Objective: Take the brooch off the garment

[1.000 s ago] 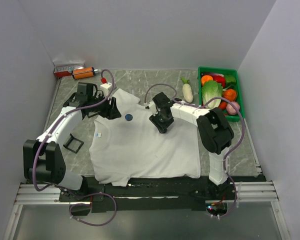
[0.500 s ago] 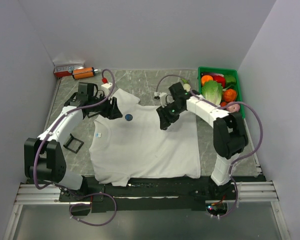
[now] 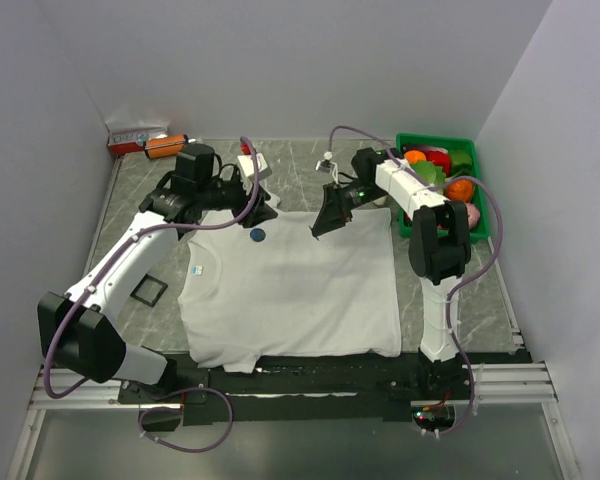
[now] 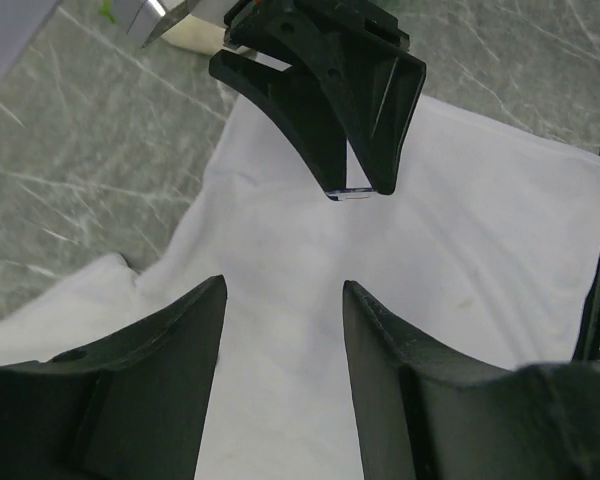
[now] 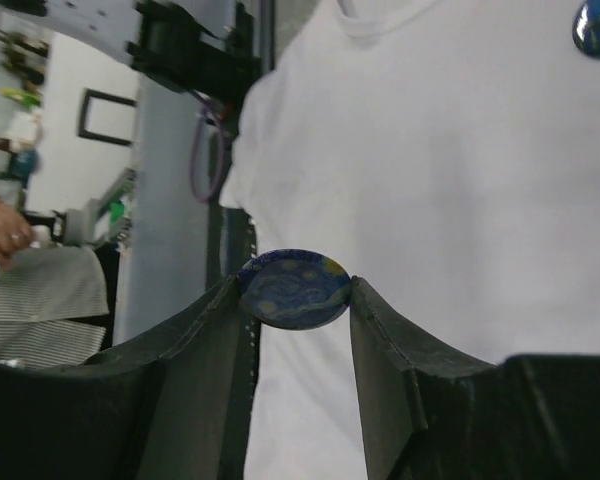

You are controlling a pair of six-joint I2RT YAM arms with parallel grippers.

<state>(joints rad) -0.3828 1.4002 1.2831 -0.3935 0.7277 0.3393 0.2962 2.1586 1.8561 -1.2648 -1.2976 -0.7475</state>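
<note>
no readable text, labels or numbers anywhere

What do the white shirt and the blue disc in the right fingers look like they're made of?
White shirt: soft matte cloth, probably cotton; it lies limp and creased. Blue disc between the right fingers: hard, glossy, maybe coated metal or plastic; printed swirls, sheen.

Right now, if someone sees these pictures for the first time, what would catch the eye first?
First the large white T-shirt spread flat on the table, filling the middle. Next the right gripper above it, pinching a round blue brooch, while a second blue disc sits on the shirt near the collar. The green crate of vegetables stands far right.
</note>
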